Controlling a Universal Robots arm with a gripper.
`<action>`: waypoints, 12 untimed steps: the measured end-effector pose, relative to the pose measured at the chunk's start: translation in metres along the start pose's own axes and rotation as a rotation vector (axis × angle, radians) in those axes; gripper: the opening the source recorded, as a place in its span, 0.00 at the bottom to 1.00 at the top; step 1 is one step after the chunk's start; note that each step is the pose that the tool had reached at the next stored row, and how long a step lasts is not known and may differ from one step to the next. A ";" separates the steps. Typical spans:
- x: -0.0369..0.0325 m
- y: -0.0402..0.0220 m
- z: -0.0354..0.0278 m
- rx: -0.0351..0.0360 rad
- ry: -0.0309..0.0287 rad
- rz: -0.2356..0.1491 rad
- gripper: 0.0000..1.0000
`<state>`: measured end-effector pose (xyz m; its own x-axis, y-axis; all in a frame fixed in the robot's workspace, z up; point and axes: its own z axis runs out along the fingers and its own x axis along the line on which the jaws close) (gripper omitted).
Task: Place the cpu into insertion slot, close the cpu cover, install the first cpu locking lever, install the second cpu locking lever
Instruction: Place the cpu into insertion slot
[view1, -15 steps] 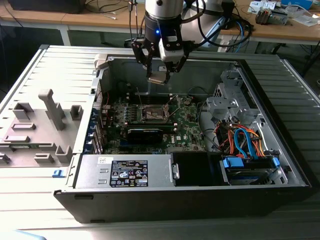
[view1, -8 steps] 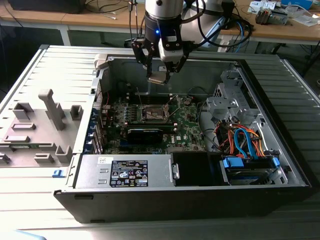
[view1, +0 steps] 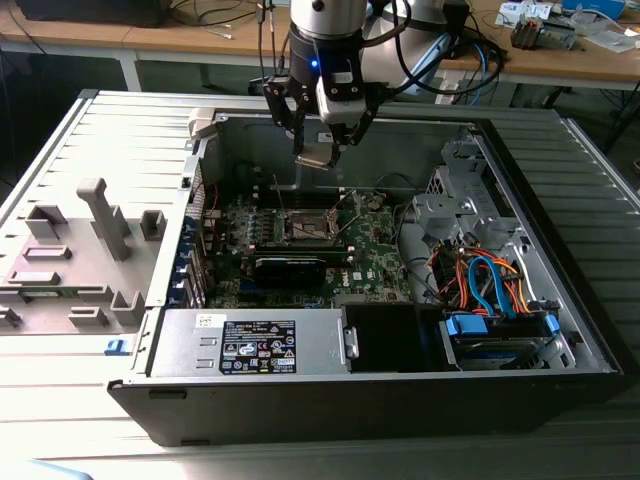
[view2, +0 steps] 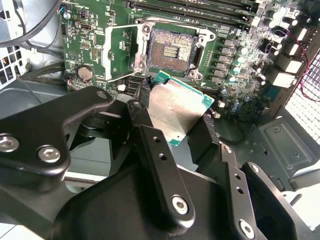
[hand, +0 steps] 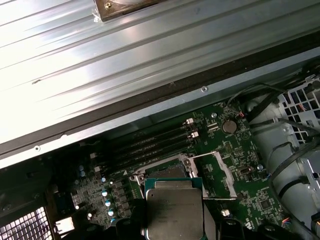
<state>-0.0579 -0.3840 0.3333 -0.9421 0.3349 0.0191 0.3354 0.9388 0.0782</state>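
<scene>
Silvery cpu (view2: 177, 107) hangs clamped in my claw (view2: 173, 119) above the open insertion slot (view2: 171, 50); I judge a tilted or offset seating could bend its pins.

**Operator:** What lies around you?

**Describer:** You have an open computer case (view1: 350, 400) on a ribbed grey table (view1: 60, 390). Inside are a green circuit board (view1: 375, 255), a long black card (view1: 290, 268) and a grey power supply (view1: 190, 345).

**Operator:** And at the sides?

**Describer:** Blue and orange cables (view1: 490, 280) sit at the exterior view's right. A grey plastic fixture (view1: 100, 220) stands at its left.
</scene>
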 end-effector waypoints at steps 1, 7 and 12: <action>0.0000 0.0000 0.0000 0.0000 -0.0001 0.001 0.55; 0.0000 0.0000 0.0001 -0.0001 -0.0008 0.010 0.55; 0.0000 0.0000 0.0001 -0.0003 -0.0015 0.018 0.55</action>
<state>-0.0579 -0.3840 0.3331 -0.9359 0.3519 0.0190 0.3522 0.9326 0.0782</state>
